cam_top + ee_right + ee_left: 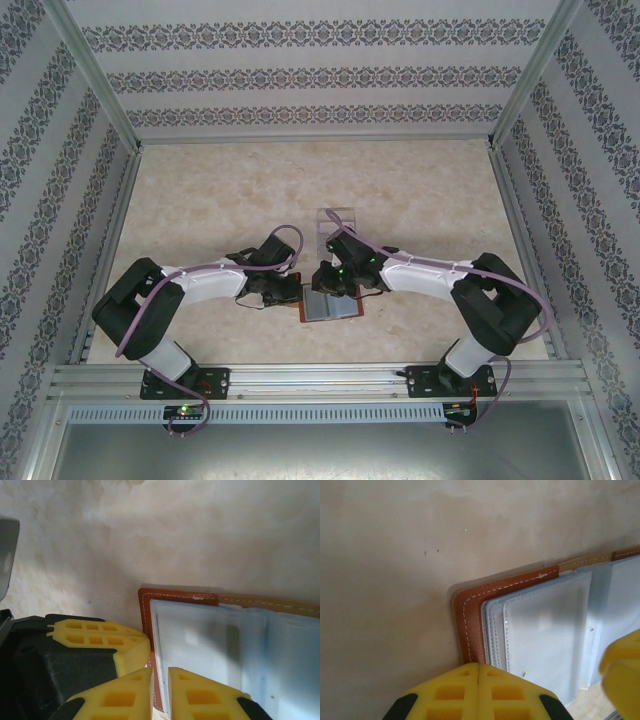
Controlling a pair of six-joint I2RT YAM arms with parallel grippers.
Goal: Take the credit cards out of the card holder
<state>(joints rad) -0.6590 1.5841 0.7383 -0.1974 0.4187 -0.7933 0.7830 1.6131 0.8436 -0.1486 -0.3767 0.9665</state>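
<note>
The reddish-brown card holder (330,305) lies open and flat on the table between both arms, its grey-blue sleeves (210,645) facing up. The credit cards are hidden. My left gripper (478,666) is shut, its tips resting at the holder's stitched left edge (470,625) with that edge pinched between them. My right gripper (160,672) stands open by a narrow gap, and the edge of the sleeves and the leather border (147,610) runs through that gap. The left gripper's yellow fingers (100,640) touch the holder right beside it. In the top view the two grippers (272,290) (335,283) meet over the holder.
A clear acrylic stand (338,222) sits just behind the right gripper. Bare marbled tabletop (200,200) spreads to the left, right and back. Metal frame rails (300,375) and patterned walls enclose it.
</note>
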